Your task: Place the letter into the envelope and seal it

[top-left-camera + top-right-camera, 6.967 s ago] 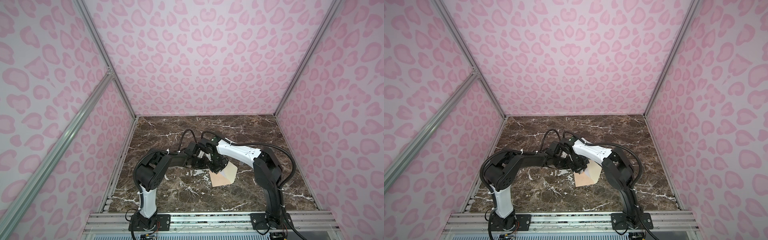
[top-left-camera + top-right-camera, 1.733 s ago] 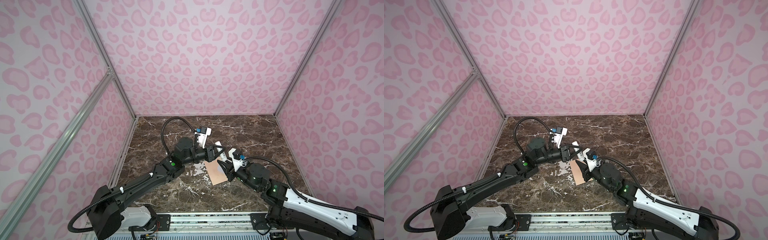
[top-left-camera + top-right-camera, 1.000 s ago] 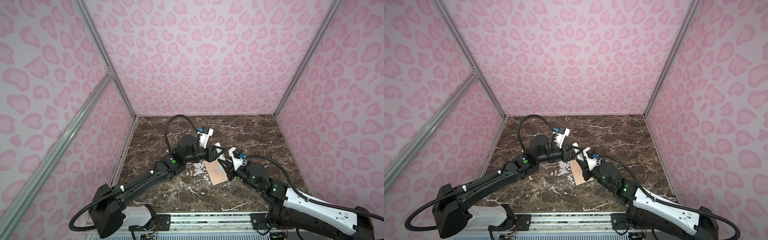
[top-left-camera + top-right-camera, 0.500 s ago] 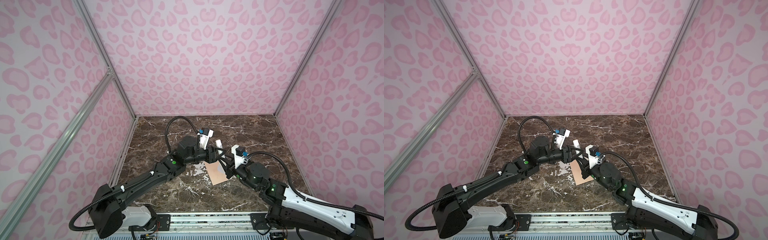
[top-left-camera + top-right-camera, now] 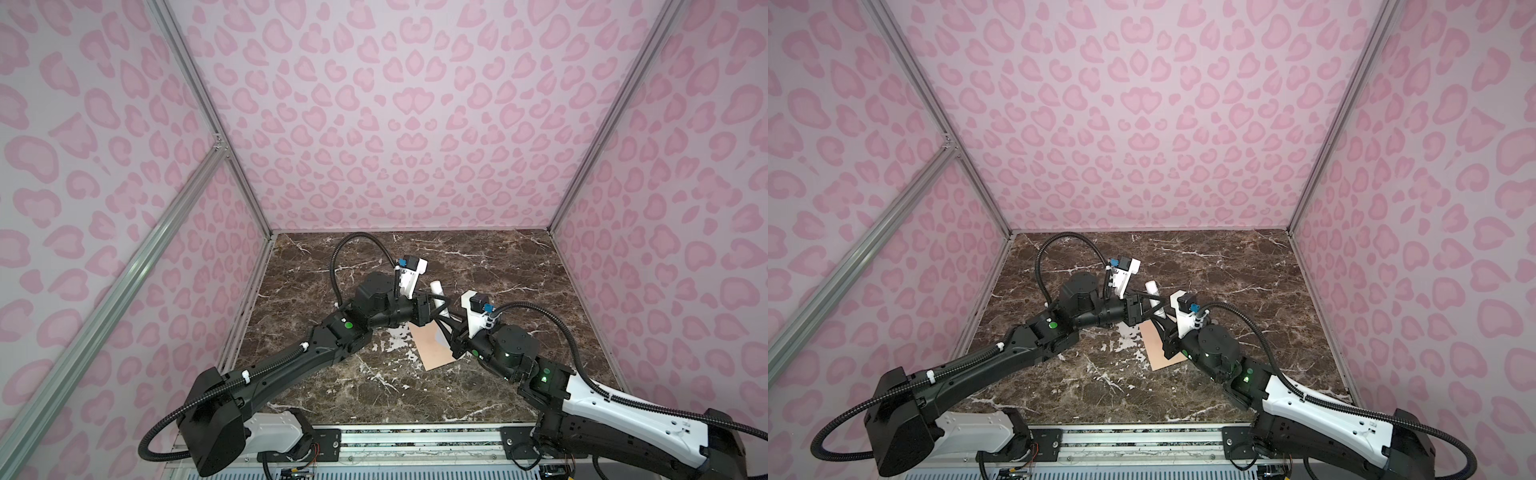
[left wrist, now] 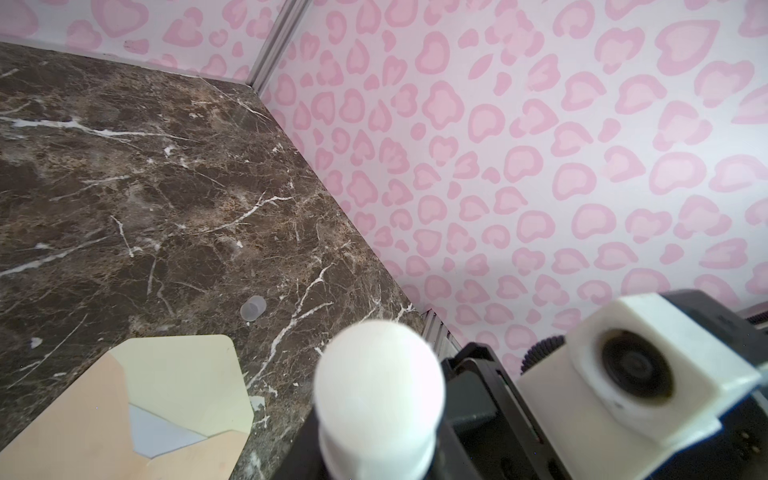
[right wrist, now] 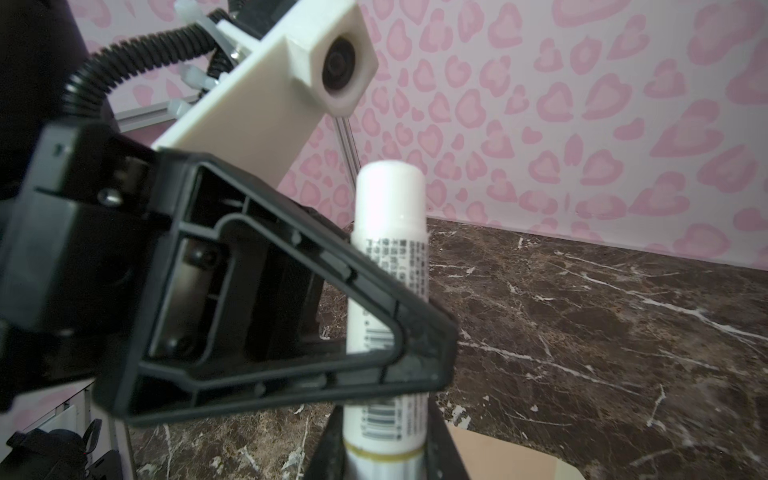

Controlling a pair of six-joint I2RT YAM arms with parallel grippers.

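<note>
Since 7 seconds before, both arms had stretched out and up from their folded pose. On the marble table (image 5: 519,266) we saw the envelope (image 5: 430,349) lying flat with its flap open. The right gripper (image 7: 384,453) clamped the base of the glue stick (image 7: 388,249), whose barcode and fine print we could not read. The left gripper (image 5: 444,309) straddled the tube, but we could not tell whether it pinched. Only the left wrist view showed the letter (image 6: 158,432) inside the envelope's mouth and 1 clear cap (image 6: 252,308) nearby.

The left arm (image 5: 291,365) and right arm (image 5: 623,415) meet at the middle of the table (image 5: 478,257), over the envelope (image 5: 428,347), with a glue stick (image 5: 436,287) between them. Far, right and near-middle parts are free. Walls (image 5: 395,124) close three sides.
</note>
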